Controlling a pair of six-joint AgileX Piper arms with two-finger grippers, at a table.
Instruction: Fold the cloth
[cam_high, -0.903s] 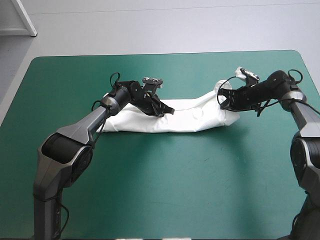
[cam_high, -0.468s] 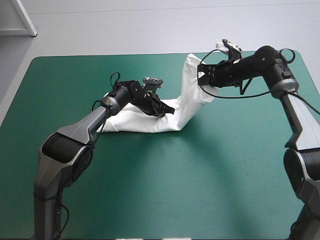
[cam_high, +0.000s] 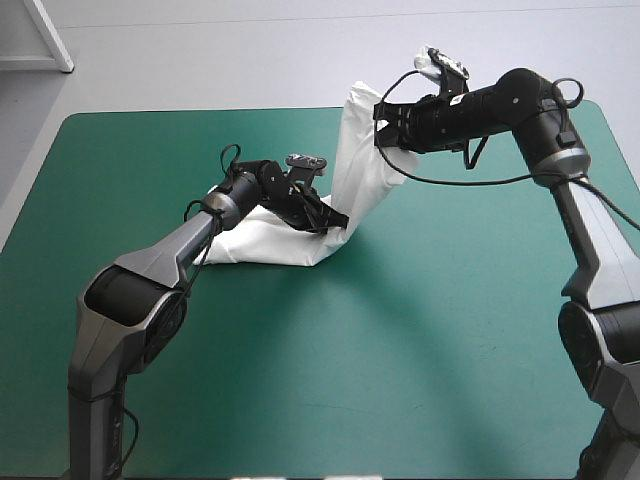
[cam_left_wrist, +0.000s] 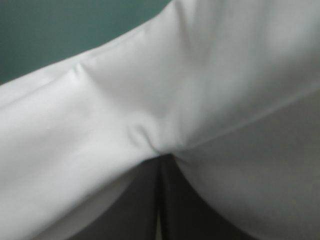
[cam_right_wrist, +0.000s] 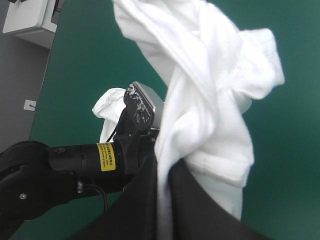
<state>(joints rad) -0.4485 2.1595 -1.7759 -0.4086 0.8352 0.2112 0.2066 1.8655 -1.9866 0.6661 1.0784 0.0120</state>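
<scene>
The white T-shirt is a long folded strip. Its left half lies on the teal-green cover, and its right half rises steeply off the table. My left gripper is shut on the T-shirt at the bend, low on the table. In the left wrist view the fingers meet in one arch under taut white cloth. My right gripper is shut on the lifted end, high above the middle of the table. In the right wrist view the T-shirt hangs twisted ahead of that gripper, with the left arm below it.
The teal-green cover stretches wide in front of the T-shirt, and more of it lies bare at the right. The table's far edge runs just behind the left arm.
My right gripper has raised the T-shirt's right end off the table and carried it up and leftward toward the left gripper. The left gripper has stayed where it was.
</scene>
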